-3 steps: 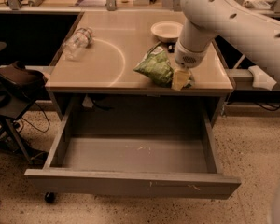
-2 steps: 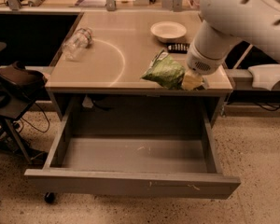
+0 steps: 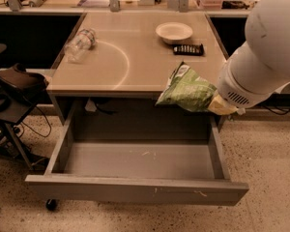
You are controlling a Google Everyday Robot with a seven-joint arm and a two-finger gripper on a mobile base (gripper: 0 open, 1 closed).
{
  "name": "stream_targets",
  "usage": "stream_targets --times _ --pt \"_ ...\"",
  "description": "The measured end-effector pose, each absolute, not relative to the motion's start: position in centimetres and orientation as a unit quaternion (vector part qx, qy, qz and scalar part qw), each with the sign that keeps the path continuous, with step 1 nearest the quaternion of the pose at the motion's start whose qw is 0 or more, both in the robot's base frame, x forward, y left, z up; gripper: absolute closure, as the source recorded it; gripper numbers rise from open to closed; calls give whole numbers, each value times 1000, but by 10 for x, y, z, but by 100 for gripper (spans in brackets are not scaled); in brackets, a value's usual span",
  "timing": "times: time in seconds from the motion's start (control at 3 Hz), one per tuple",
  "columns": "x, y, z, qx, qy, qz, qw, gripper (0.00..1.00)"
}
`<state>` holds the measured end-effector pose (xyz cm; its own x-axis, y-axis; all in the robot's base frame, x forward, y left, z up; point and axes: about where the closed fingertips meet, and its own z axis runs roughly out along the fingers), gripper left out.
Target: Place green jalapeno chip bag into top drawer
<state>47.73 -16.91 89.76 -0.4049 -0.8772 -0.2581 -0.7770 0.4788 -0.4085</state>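
Camera view shows my hand (image 3: 221, 105) clenched on the right end of the green jalapeno chip bag (image 3: 188, 90), carried just past the desk (image 3: 135, 57) edge above the open top drawer (image 3: 135, 190), so lowering should land it inside.

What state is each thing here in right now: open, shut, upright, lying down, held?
green jalapeno chip bag: held, hanging past the front edge of the table, above the drawer.
gripper: by the table's front right corner, jaws closed on the bag.
top drawer: open, no objects inside.
bowl: upright, looks empty.
plastic bottle: lying on its side.
black packet: lying flat beside the bowl.
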Motion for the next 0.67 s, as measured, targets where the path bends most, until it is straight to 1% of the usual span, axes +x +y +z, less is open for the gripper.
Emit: stream_targets --times 0.67 --pt "470 -167 885 -499 833 -111 211 100"
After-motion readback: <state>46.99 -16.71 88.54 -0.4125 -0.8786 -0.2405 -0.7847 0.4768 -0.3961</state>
